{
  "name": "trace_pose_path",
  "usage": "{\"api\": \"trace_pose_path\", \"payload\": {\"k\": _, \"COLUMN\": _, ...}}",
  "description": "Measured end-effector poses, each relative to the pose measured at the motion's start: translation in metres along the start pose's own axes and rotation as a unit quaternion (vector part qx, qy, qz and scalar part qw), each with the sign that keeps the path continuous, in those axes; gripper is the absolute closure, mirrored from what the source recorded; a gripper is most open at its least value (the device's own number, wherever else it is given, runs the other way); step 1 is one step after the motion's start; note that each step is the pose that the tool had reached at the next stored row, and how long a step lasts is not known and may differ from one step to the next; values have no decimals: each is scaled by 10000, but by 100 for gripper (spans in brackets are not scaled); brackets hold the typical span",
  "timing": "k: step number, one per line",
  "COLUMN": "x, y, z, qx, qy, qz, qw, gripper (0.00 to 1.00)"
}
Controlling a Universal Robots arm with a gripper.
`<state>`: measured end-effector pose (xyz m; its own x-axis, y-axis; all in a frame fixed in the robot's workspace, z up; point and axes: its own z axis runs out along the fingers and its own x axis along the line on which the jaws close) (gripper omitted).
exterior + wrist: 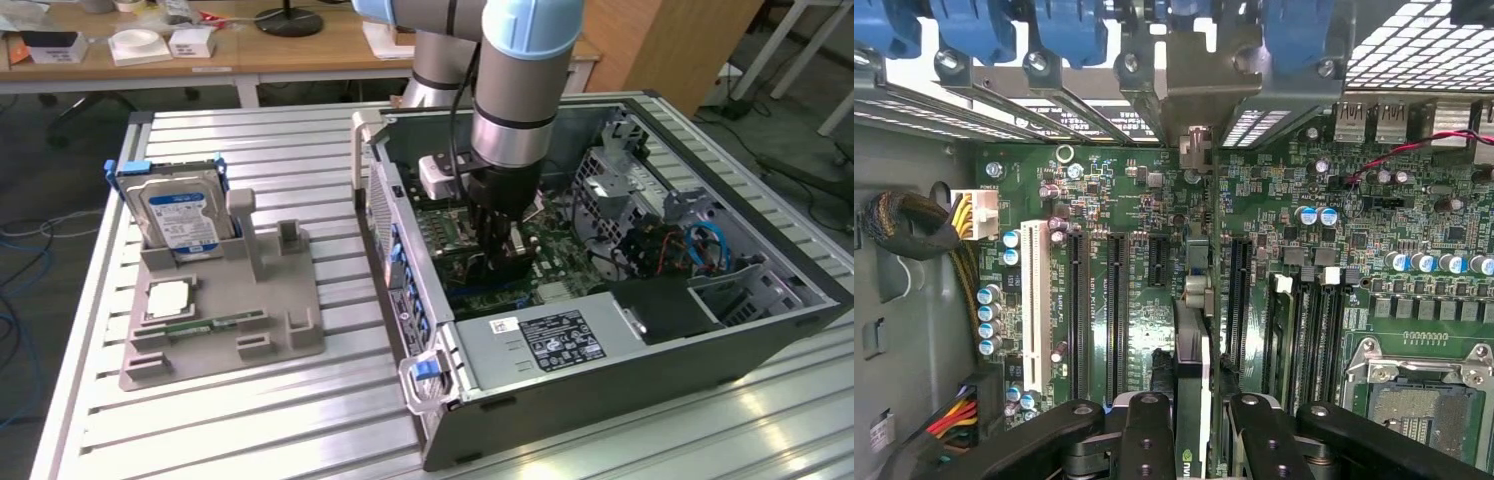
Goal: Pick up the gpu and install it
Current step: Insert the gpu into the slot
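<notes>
Slatted metal table (267, 420) carries an open computer case (601, 400), and the hand (1189, 415) is down inside it over the motherboard (1274, 200). Its fingers (1149, 430) are partly closed on the gpu (1191, 350), gripped edge-on between them. The card's long axis runs straight ahead of the hand toward the case's rear wall (1414, 50), parallel to the black expansion slots (1116, 310) on either side.
</notes>
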<state>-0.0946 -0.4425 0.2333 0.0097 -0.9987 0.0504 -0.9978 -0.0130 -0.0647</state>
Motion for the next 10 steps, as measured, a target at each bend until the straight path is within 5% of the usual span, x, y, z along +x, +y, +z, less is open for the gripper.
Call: {"api": "trace_pose_path", "payload": {"k": 10, "x": -1, "y": 1, "z": 15, "qx": 1, "qy": 1, "qz": -1, "qw": 10000, "gripper": 74}}
